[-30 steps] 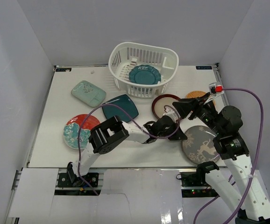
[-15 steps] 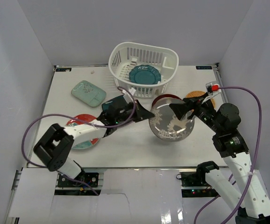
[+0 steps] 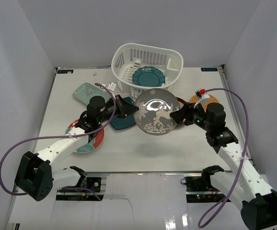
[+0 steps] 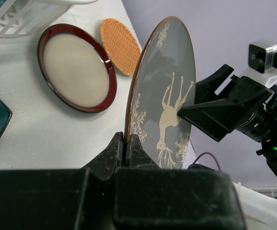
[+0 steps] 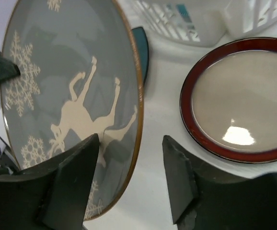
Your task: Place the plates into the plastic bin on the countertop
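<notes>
The grey patterned plate [image 3: 155, 116] with a white deer stands on edge in the air over the middle of the countertop [image 3: 129, 153]. My left gripper [image 3: 134, 109] is shut on its left rim [image 4: 125, 141]. My right gripper [image 3: 177, 116] is open, its jaws either side of the plate's right rim [image 5: 131, 143]. The white plastic bin [image 3: 172, 60] stands at the back with the teal scalloped plate [image 3: 148, 76] inside. The brown-rimmed beige plate [image 5: 241, 98] lies behind the grey one, mostly hidden in the top view.
The orange plate [image 3: 201, 99] lies at the right. The pale mint rectangular plate [image 3: 90, 93] is at the back left. The dark teal square plate [image 3: 121, 120] and the red-and-teal round plate [image 3: 86, 139] lie partly under my left arm. Grey walls close in three sides.
The grey plate left the table at the front right and moved left and back, tipped on edge, in my left gripper. My left arm swung left; my right gripper came down.
</notes>
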`<state>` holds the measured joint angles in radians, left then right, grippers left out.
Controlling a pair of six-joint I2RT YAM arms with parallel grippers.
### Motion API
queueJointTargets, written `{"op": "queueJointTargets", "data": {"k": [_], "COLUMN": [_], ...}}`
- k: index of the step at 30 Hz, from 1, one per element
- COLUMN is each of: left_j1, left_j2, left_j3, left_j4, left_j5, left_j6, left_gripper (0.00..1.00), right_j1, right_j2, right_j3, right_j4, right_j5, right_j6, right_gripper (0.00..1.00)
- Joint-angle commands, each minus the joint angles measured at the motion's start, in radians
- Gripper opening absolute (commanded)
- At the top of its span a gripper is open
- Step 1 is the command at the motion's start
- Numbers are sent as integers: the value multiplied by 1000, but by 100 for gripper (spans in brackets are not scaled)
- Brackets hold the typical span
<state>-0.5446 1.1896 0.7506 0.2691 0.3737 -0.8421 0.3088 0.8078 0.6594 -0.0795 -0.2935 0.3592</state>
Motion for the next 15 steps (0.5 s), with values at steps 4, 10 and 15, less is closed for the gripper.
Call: {"op": "queueJointTargets", "data": {"k": [4,10,15], "left_j1": [23,25,23], "left_j2": [-53,-151,-229], "left_j3": [50,59,151], "left_j4": [27,-88,-334], "left_j5": [18,-71,-125], "left_j6": [38,121,263], "left_gripper": [0,40,98], "right_j1": [0,0,1], "right_j2": [44,126,249], "right_j3": [-96,-61,104], "right_j4": [289,432,529], "right_j5": [-179,-211,-185], "right_j6": [164,267,319], "right_gripper": [18,8,8]}}
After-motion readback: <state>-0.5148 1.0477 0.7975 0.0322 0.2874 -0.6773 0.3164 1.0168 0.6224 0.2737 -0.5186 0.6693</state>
